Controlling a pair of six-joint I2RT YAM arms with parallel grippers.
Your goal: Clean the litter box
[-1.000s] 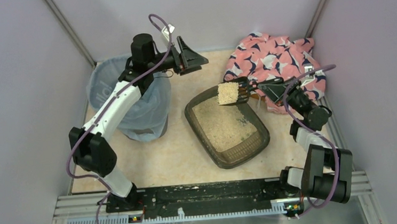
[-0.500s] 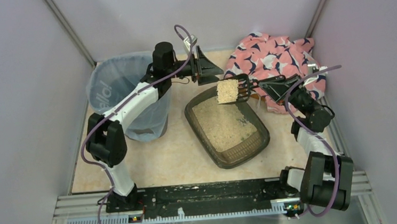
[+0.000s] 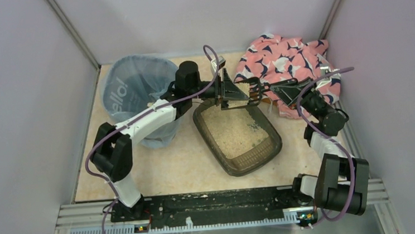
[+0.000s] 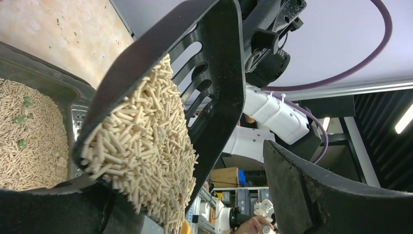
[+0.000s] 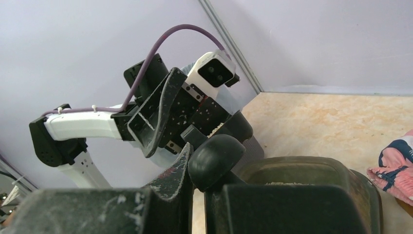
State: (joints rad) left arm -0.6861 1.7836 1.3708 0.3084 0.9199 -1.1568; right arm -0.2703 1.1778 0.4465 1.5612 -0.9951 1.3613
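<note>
Shallow dark brown plastic litter box (image 3: pixel 251 163) sits below both jaw sets. Likely stiff, smooth and pellet-weighted; best held by the rim. It holds beige pellet litter (image 3: pixel 231 132).

Right gripper (image 3: pixel 273 88) is clenched on the handle of the small black slotted scoop (image 4: pixel 214 73), which is heaped with pellets. Left gripper (image 3: pixel 236 92) is spread wide around the scoop head.

Blue-bagged round bin (image 3: pixel 120 98) stands to the left of the left jaws; contents not discernible.

- From above, my left hand (image 3: pixel 231 90) covers part of the scoop's (image 3: pixel 255 93) load, so I can't see the pellets there.
- In the left wrist view, the litter box (image 4: pixel 44 68) runs off the left edge, and the green bits in it are too small to name.
- In the right wrist view, my right hand (image 5: pixel 198 195) hides most of the scoop's handle.
- My left arm (image 3: pixel 144 119) hides the bin's (image 3: pixel 130 84) near side.
</note>
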